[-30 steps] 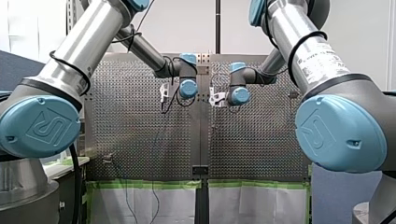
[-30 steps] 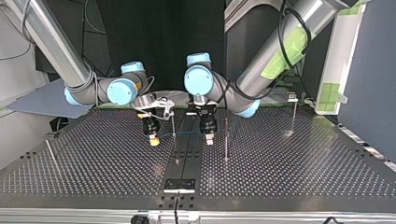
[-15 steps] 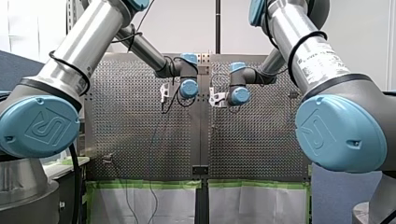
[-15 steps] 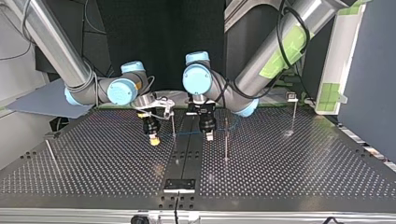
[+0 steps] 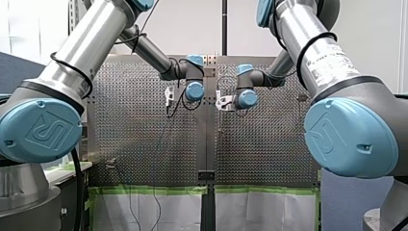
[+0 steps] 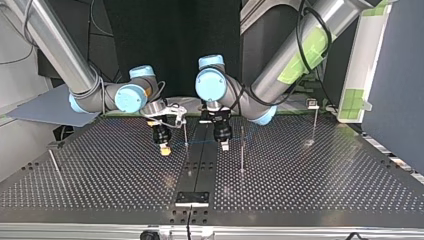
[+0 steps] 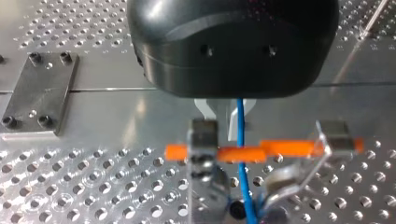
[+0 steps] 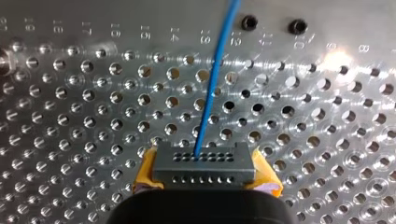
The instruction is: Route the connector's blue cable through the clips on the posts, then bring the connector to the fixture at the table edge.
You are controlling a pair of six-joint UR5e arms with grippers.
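**Right arm.** My right gripper (image 6: 164, 148) points down over the perforated table (image 6: 100, 170), its yellow pads (image 8: 145, 171) clamped on the black connector (image 8: 204, 164). The blue cable (image 8: 212, 88) leaves the connector ahead.

**Left arm.** My left gripper (image 7: 228, 122), just beside, also points down. Its metal fingers are closed on the cable above an orange clip (image 7: 238, 153) on a post (image 7: 204, 133).

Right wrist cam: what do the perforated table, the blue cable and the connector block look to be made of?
Perforated table: bare metal, likely aluminium; brushed silver sheen, glare spots, machined holes.
Thin blue cable: smooth, slightly glossy plastic-looking jacket; core not visible.
Dark grey rectangular connector: probably moulded plastic; matte, even surface with two neat rows of small holes.
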